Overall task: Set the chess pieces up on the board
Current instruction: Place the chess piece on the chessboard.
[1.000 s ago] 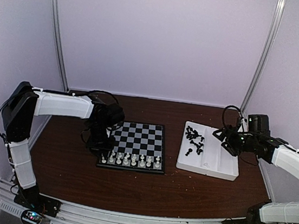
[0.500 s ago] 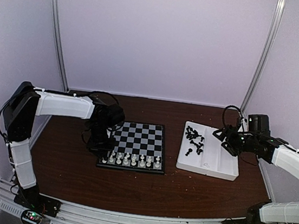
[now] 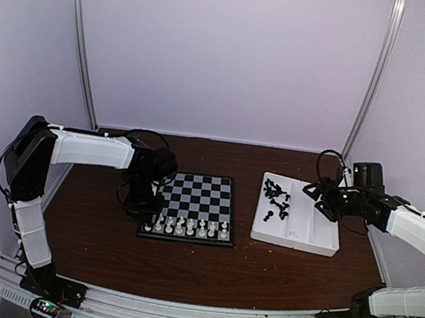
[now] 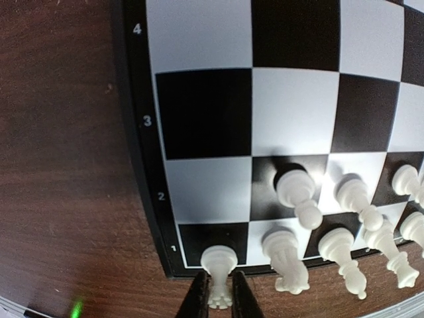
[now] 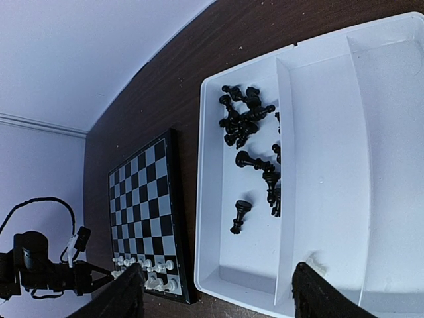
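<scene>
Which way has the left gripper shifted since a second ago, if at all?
No visible shift. In the top view the left gripper stays at the board's near-left corner, shut on the white piece there.

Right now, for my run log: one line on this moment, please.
left gripper: shut on small white plastic chess piece, corner square of black-and-white chessboard | right gripper: open over white divided plastic tray

The board [image 3: 202, 193]: black and grey-white checker, black edge. Along its 6 o'clock edge: white chess pieces [image 3: 189, 227]. The tray [image 3: 318, 246]: white, holding black chess pieces [image 3: 277, 192].
</scene>
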Robot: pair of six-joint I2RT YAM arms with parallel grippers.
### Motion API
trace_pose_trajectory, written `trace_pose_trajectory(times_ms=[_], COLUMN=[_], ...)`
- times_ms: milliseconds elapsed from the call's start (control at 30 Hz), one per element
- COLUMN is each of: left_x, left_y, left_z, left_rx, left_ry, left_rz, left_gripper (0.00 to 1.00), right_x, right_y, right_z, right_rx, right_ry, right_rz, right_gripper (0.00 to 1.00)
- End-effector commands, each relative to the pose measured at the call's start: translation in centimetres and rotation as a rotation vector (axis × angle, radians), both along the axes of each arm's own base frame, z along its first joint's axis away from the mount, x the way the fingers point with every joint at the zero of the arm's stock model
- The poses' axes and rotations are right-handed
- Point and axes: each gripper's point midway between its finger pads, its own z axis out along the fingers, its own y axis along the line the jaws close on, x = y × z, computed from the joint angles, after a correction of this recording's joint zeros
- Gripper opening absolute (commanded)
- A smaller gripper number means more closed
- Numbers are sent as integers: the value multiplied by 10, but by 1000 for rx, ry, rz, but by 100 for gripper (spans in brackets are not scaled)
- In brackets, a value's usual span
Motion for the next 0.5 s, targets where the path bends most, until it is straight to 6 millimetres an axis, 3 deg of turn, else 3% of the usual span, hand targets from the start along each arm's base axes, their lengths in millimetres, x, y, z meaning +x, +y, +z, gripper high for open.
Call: trace_pose_trajectory(times_ms=[0, 100, 233, 467], left_x=[10, 11, 11, 10], left_y=[3, 3, 0, 0], left_z=[-2, -2, -2, 8], left_rx=[9, 6, -8, -21], left_ry=[-33, -39, -37, -44], left_rz=[14, 13, 10, 10], left_gripper=[10, 13, 24, 29], right_x=[-3, -4, -5, -4], right_y=[-3, -3, -4, -6], right_z=[4, 5, 6, 9], right_rx=[7, 5, 2, -3], right_ry=[-13, -15, -16, -23], right_rz=[-4, -4, -2, -3], right_gripper=[76, 76, 76, 76])
